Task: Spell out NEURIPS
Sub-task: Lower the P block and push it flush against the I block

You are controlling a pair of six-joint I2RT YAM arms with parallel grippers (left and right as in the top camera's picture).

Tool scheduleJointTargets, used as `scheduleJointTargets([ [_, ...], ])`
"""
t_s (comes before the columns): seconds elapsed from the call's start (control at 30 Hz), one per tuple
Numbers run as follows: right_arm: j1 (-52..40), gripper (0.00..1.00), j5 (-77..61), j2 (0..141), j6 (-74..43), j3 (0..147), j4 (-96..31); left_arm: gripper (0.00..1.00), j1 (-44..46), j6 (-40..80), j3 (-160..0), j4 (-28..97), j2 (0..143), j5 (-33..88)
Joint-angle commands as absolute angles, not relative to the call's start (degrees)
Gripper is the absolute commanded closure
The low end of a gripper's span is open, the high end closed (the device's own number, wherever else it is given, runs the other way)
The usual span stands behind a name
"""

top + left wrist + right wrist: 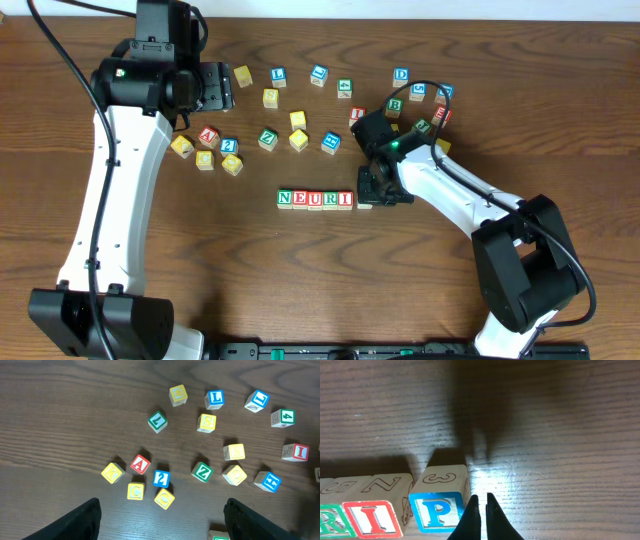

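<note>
Done: NEURI row (pixel 315 199) is laid; P block (pixel 437 510) is set next to the I
Left to do: the last letter is not yet added
Right gripper (pixel 481 510): shut tight; nothing is held; P block is just beside its tips
Left gripper (pixel 162 525): wide open; nothing is held; loose cubes (pixel 161 478) are seen ahead of it

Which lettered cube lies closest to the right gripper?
The blue P cube, beside the red I cube at the row's end; the right gripper sits beside it.
</note>
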State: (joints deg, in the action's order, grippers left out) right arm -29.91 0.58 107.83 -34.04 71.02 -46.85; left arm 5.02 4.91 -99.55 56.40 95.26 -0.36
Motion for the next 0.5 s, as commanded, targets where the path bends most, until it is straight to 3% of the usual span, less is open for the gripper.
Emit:
scheduleJointTargets([
  [0.0, -30.2, 0.99, 0.3, 107.2, -34.3, 70.5, -46.4, 0.22, 4.8, 5.2, -98.7, 56.5, 95.5, -0.5],
  [0.47, -31.5, 0.99, 0.2, 107.2, -34.3, 70.5, -44.9, 0.22, 4.8, 5.2, -98.7, 56.5, 95.5, -0.5],
])
